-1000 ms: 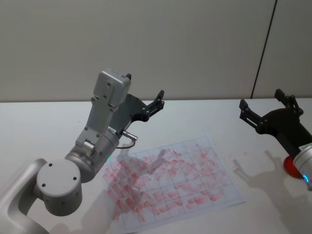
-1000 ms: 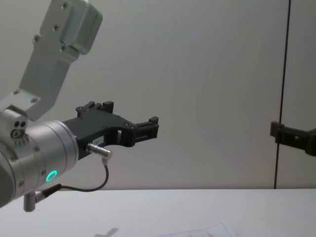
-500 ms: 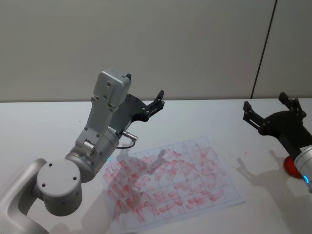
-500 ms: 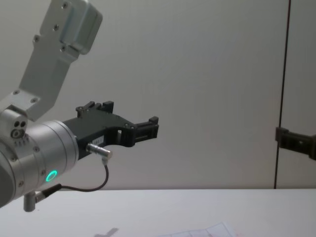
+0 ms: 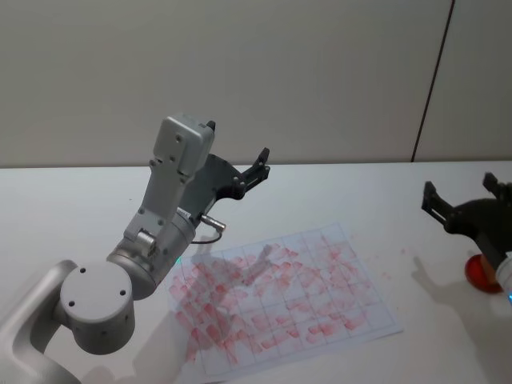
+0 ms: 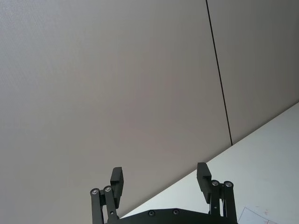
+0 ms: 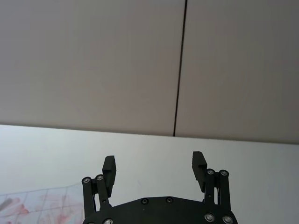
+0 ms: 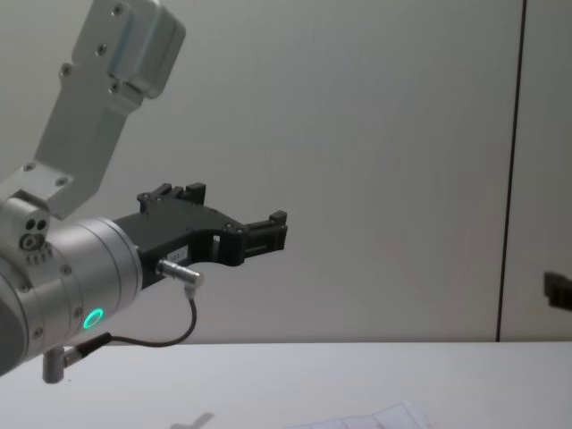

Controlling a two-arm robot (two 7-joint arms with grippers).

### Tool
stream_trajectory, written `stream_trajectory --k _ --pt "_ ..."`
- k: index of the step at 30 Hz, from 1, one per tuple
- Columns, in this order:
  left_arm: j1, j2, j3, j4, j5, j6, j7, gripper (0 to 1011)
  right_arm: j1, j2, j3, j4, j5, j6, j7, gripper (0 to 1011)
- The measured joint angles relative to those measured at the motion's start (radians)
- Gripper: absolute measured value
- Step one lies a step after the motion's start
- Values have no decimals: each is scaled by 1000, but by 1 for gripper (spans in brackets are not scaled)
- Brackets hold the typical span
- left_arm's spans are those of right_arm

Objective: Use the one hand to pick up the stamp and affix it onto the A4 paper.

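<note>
The A4 paper [image 5: 282, 298] lay flat on the white desk [image 5: 72, 208] toward its near edge, about midway along and turned askew. It was ruled in a pale grid and covered with red and pink marks, densest at its near left corner.

By the near left corner of the desk rose the silver left arm with its green ring [image 8: 92, 318]. The left gripper [image 6: 160, 177] was held high above the desk and pointed at the far edge, its fingers [image 6: 117, 180] spread wide.

At the right edge of the desk, well apart from the paper, the right gripper [image 5: 460, 194] hung above the surface. Its fingers [image 7: 198, 164] were also spread wide, with the bare desk and the wall [image 7: 93, 60] visible through the gap. A red round object [image 5: 478, 272] sat on the desk just beside that arm, partly hidden by it.

Beyond the far edge stood the plain beige wall, split by a dark vertical seam [image 5: 432, 80].
</note>
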Motion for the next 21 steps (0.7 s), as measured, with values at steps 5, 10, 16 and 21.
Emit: stream_trajectory --k 5,10,16,21 --pt "0 0 0 0 0 0 0 1001 -7 -2 8 7 13 38 -32 1001" --pt "0 0 0 0 0 0 0 1001 -10 -6 14 18 27 64 -54 1001" --pt "0 0 0 0 0 0 0 1001 -14 -10 21 35 46 95 -74 1001" --pt "0 0 0 0 0 0 0 1001 -16 -11 28 45 59 116 -79 1001"
